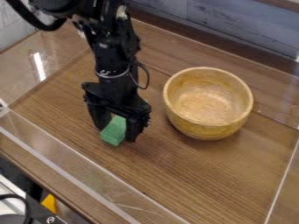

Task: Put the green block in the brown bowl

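The gripper (pixel 114 128) is pointed straight down over the green block (pixel 112 133), with its jaws spread wide and one finger standing on each long side of the bar; nothing is gripped yet. The green block is lying flat on the wooden table (pixel 211 179), toward the near edge and left of centre, and only its near end is visible between the fingers, the rest being hidden behind the gripper. Whether the fingers are already touching the block cannot be determined. The brown bowl (pixel 208 103) is standing upright and empty, near the block on its right, toward the right edge of the table, and apart from the gripper. The block is judged to be light, stiff and matte, so little clamping force should be needed and slipping is unlikely. It should be taken across its narrow width, near the middle of its length, so that it stays level when lifted. A grip near one end may let the bar tilt. The bowl is thick-walled and wide, so a release above its centre should be tolerated without precise placement.
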